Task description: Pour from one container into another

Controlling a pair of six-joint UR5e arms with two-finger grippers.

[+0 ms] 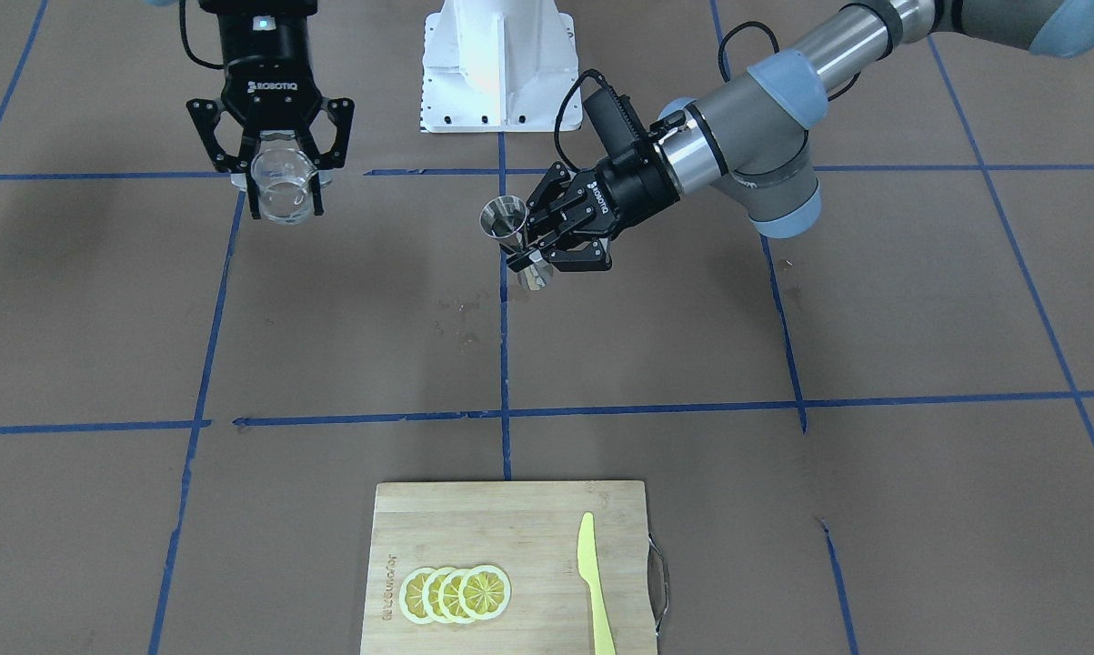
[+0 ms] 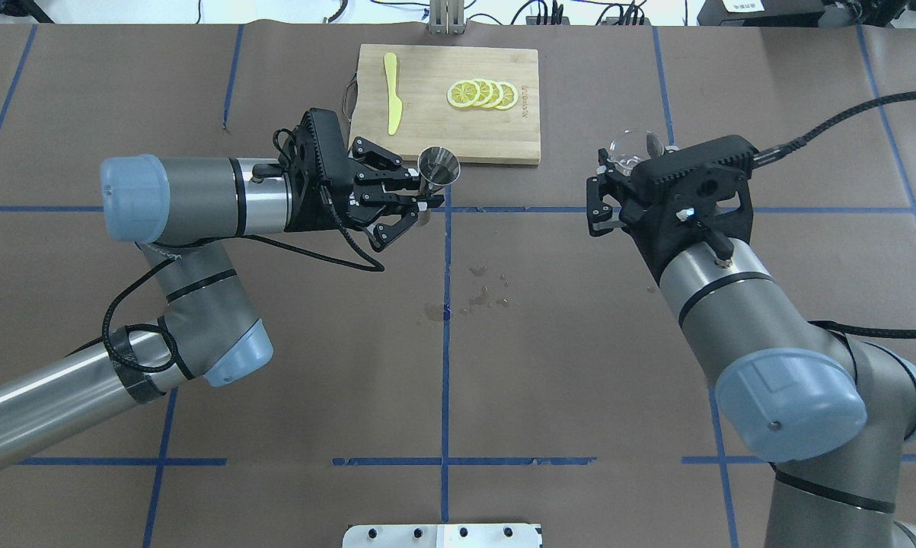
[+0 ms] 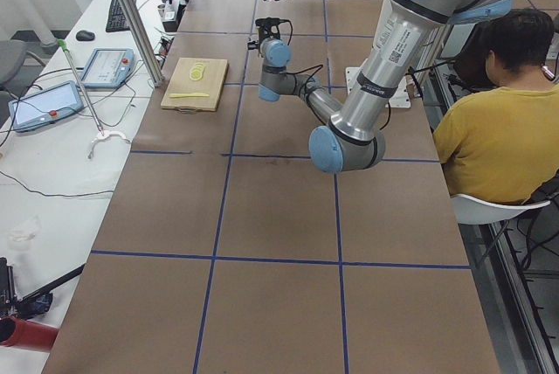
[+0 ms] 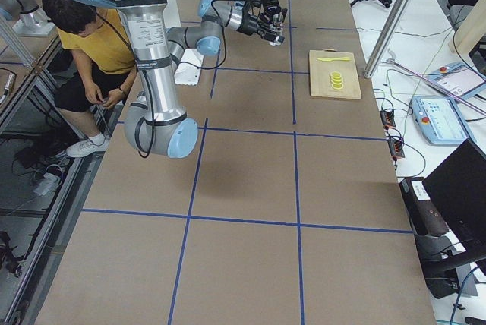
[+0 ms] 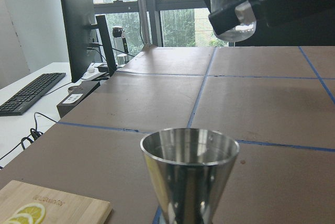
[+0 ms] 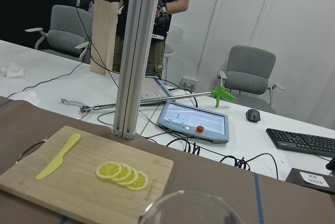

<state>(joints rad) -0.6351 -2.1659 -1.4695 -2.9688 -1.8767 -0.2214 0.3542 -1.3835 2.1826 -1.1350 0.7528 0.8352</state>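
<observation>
My left gripper [image 1: 530, 251] is shut on the waist of the steel hourglass jigger [image 1: 513, 238], which is held upright near the table's centre line, open mouth up [image 2: 438, 167]. The left wrist view shows the jigger's top cone [image 5: 189, 174] close up. My right gripper [image 1: 285, 202] is shut on the small clear glass cup [image 1: 283, 182], upright and raised above the table. The cup [image 2: 634, 144] stands well off to the side of the jigger, not over it, and shows high in the left wrist view [image 5: 233, 4]. Only the cup's rim [image 6: 191, 208] shows in the right wrist view.
A wooden cutting board [image 1: 528, 518] lies at the table's far edge with lemon slices [image 1: 456, 593] and a yellow plastic knife [image 1: 594, 582] on it. Small wet spots [image 2: 482, 293] mark the brown paper near the centre. The robot's white base [image 1: 496, 64] stands behind the grippers.
</observation>
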